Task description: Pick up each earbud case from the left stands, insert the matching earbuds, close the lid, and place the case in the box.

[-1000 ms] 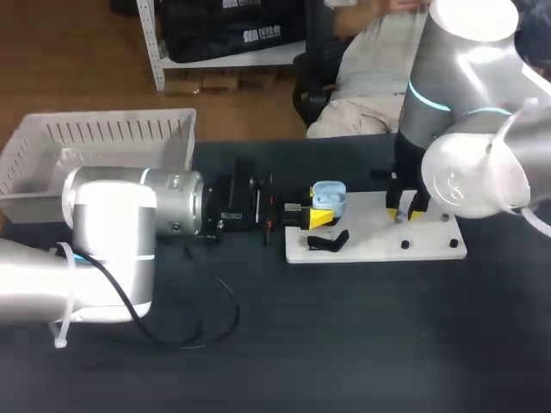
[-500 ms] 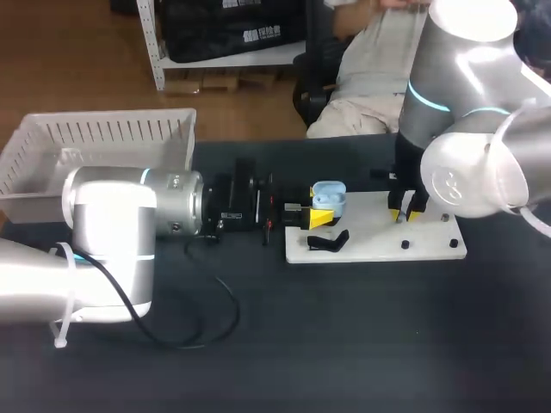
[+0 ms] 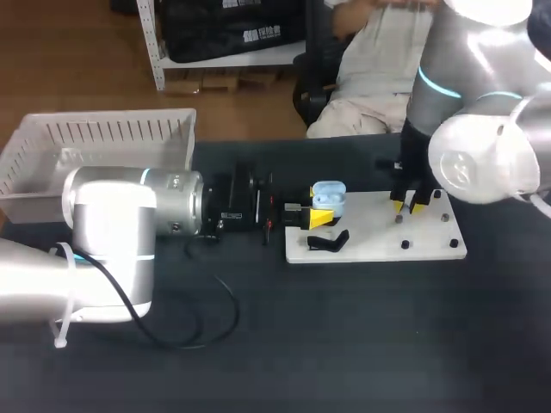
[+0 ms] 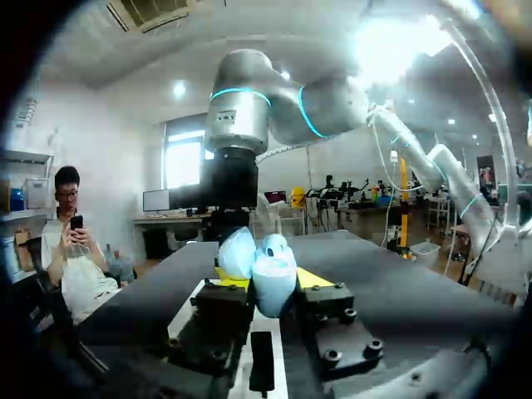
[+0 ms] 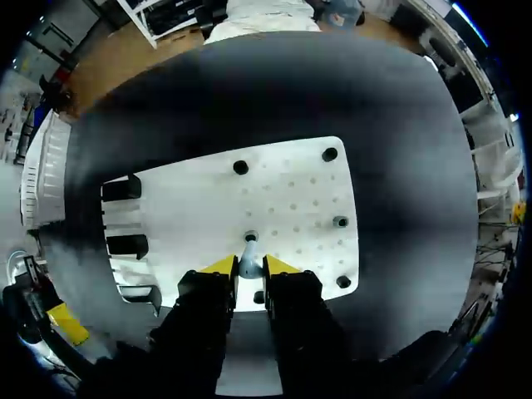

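The light-blue earbud case [image 3: 329, 199] sits just over the left edge of the white board [image 3: 379, 243], near its far-left corner. Its lid is open and tipped back, and its cavity faces up. The left gripper [image 3: 314, 217] is clamped on it, one yellow tip against each side of the case body, and the left wrist view shows the case upright between the fingers.

Over the right half of the board, the right gripper [image 3: 406, 207] points straight down. In the right wrist view its two tips are drawn nearly together on a small pale earbud [image 5: 248, 259], which they pinch from both sides. The earbud's long axis runs along the fingers, with one end pointing down at the board. I cannot tell whether it is clear of its seat or still touching the board.

The coming move depends on one relation. The case lies to the left of the earbud, along the length of the board, with its opening upward, while the earbud hangs vertically. I judge that the right arm has to carry the earbud left across the board and lower it into the cavity, with the left arm acting only as a holder. The sockets are narrow, so a small sideways error could jam the earbud on the rim.

A black stand [image 3: 327, 243] lies at the board's near-left corner, just in front of the held case. The white slatted box [image 3: 52, 163] stands at the far-left corner of the table [image 3: 344, 344], well apart from the board and on the left arm's side.
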Controlling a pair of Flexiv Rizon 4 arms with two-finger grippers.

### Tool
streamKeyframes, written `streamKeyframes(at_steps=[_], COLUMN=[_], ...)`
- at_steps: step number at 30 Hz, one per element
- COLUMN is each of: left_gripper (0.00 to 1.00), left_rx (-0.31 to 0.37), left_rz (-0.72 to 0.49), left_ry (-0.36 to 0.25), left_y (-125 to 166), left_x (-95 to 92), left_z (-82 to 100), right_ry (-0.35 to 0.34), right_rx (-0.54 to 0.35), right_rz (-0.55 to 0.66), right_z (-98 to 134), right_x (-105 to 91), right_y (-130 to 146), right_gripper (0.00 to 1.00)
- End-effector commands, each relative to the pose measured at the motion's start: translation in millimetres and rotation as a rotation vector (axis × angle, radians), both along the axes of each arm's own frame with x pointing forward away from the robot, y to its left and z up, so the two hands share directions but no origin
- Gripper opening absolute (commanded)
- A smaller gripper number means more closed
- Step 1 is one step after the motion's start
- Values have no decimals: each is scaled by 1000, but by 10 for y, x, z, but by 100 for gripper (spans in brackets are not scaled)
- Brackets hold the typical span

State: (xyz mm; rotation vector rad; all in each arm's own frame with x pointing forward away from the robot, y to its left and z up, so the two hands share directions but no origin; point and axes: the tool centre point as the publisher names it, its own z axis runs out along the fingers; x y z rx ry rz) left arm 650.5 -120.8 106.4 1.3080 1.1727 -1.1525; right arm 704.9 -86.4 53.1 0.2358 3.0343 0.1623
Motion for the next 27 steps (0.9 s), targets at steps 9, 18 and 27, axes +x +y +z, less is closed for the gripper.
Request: streamKeyframes(at_steps=[9, 18, 27], left_gripper=[0, 0, 0], left_rx=[-4, -4, -4], left_rz=[-1, -1, -1], left_ry=[-2, -2, -2], left_y=[-3, -3, -3], left_x=[9, 9, 9], left_z=[-10, -10, -10], right_ry=[-18, -34, -31], right_rx=[46, 67, 53], right_rz=[50, 146, 250], right_z=[753, 1347, 1623], right_x=[-275, -413, -570], right_y=[-48, 144, 548], right_gripper=[0, 0, 0])
